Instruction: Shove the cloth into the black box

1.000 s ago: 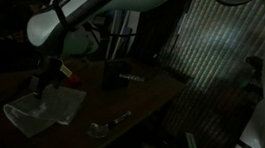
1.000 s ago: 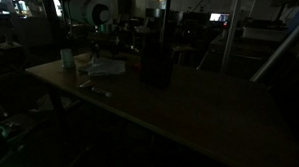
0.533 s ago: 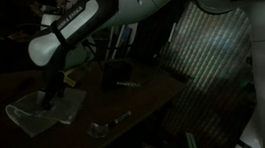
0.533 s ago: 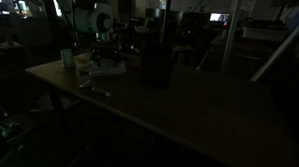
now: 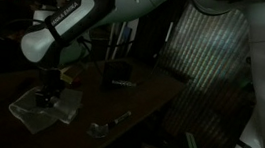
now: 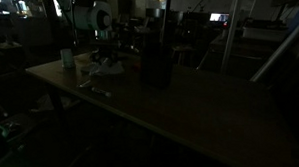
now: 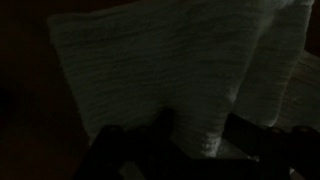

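The scene is very dark. A pale cloth [image 5: 37,114] lies flat on the wooden table [image 5: 140,100] near its front corner; it also shows in an exterior view [image 6: 108,68]. My gripper [image 5: 45,96] is down on the cloth. In the wrist view the cloth [image 7: 150,60] fills the picture, and a raised fold of it sits between my two dark fingers [image 7: 195,150]. The black box [image 5: 120,75] stands upright farther back on the table, apart from the cloth; it also shows in an exterior view [image 6: 155,62].
A small metal utensil [image 5: 101,128] lies near the table's front edge, beside the cloth. A pale cup [image 6: 67,59] stands at the table's corner beside the cloth. Small cluttered items [image 5: 69,74] sit just past the cloth. The table edge drops off close to the cloth.
My arm has come down onto the cloth and my fingers have drawn in on a fold. The cloth has bunched slightly under them.
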Controlling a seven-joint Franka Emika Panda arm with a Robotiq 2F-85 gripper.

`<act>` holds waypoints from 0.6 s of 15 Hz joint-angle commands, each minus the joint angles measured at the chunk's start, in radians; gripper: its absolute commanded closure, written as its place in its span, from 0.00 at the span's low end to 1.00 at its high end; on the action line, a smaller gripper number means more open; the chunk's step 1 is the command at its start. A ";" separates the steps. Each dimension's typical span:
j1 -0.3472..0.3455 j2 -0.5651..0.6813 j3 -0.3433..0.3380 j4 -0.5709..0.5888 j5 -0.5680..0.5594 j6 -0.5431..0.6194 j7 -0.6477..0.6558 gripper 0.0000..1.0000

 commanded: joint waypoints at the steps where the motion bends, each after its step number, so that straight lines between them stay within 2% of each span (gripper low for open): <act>1: 0.003 0.022 0.002 0.044 -0.016 -0.030 0.001 0.79; 4: 0.001 0.006 0.000 0.047 -0.015 -0.031 0.007 1.00; 6: -0.003 -0.026 -0.003 0.038 -0.011 -0.027 0.016 0.97; 9: -0.021 -0.093 -0.014 0.024 -0.004 -0.029 0.033 1.00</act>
